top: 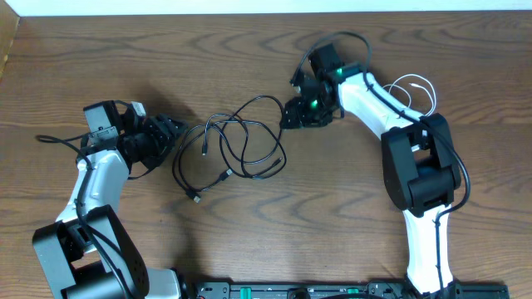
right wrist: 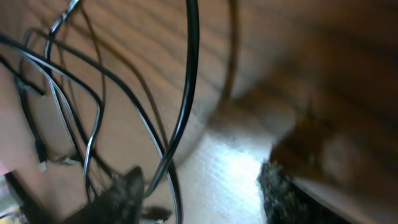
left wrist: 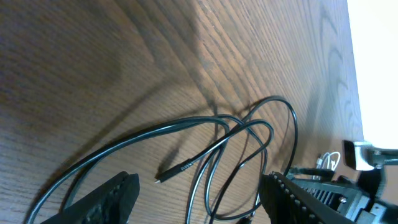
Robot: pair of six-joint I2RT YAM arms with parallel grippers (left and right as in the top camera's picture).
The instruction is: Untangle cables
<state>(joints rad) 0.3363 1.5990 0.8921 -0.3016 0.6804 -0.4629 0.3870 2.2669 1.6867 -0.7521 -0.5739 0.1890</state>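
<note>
Black cable [top: 259,100] lies in messy loops on the counter [top: 249,50], between the two arms. The left jaws are open beside it and hold nothing. The right jaws are open too; one black strand runs between them, not pinched. White cable [top: 416,80] lies by the right arm [top: 374,95].

black cable [top: 226,124]: tangled overlapping loops, lying flat, centre | white cable [top: 416,87]: small loop, far right, apart
</note>
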